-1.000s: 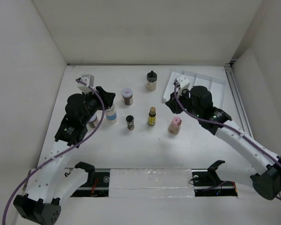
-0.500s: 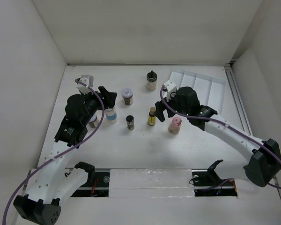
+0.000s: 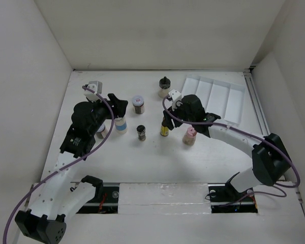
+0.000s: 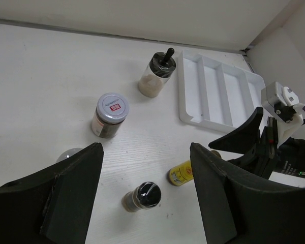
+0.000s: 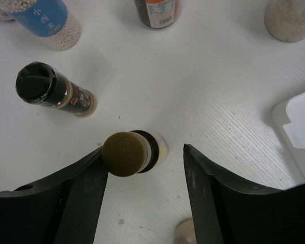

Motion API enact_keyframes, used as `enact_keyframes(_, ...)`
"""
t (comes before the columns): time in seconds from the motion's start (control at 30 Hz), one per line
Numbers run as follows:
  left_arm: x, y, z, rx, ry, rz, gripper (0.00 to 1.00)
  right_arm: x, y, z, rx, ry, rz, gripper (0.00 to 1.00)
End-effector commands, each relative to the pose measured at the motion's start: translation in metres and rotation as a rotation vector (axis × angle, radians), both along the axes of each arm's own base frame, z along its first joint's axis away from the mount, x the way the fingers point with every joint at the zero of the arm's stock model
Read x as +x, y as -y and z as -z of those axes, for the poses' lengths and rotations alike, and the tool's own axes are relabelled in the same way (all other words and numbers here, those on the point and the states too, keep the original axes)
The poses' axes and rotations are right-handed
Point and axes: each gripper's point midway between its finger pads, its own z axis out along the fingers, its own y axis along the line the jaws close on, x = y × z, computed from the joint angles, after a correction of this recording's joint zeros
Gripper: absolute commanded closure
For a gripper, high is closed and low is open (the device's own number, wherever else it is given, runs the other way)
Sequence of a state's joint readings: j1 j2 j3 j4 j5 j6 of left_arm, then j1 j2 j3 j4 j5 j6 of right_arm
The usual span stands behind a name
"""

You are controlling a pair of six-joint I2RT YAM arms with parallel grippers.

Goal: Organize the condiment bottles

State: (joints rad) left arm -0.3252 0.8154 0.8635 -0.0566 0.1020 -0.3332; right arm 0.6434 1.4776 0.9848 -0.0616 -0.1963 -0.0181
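My right gripper (image 3: 166, 121) is open above the yellow dark-capped bottle (image 3: 164, 129). In the right wrist view (image 5: 142, 148) the bottle's cap (image 5: 123, 153) sits between the jaws, touching the left finger. The pink bottle (image 3: 189, 136) stands just right of it. The small dark bottle (image 3: 141, 132), the white blue-labelled bottle (image 3: 121, 125), the brown white-lidded jar (image 3: 138, 104) and the black-knobbed clear jar (image 3: 164, 87) stand around. My left gripper (image 3: 117, 105) is open and empty, high above the blue-labelled bottle; its view (image 4: 145, 152) shows the small dark bottle (image 4: 141, 197) below.
The white ridged tray (image 3: 213, 95) lies at the back right, beside my right arm. Another small jar (image 3: 100, 131) stands partly under my left arm. White walls close in the table on the left, back and right.
My right arm has swung left from the tray's edge to over the yellow bottle, gripper open. The left arm and the bottles have not moved.
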Motion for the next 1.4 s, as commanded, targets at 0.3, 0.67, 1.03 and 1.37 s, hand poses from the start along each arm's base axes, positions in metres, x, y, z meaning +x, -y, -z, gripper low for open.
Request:
enact_keyframes(0.3, 0.002, 0.003, -0.013, -0.011, 0.045, 0.020, 0.36, 0.019, -0.024, -0.028, 0.104, 0.088, -0.006, 0.77)
enact_keyframes(0.67, -0.001, 0.008, -0.013, -0.023, 0.041, 0.048, 0.36, 0.104, 0.048, -0.186, 0.237, 0.412, 0.315, 0.81)
enact_keyframes(1.03, -0.005, 0.005, -0.016, -0.027, 0.056, 0.038, 0.36, 0.239, 0.154, -0.176, 0.175, 0.403, 0.520, 0.81)
enact_keyframes(1.37, -0.005, 0.005, -0.016, -0.027, 0.056, 0.038, 0.36, 0.300, 0.171, -0.132, 0.097, 0.355, 0.547, 0.81)
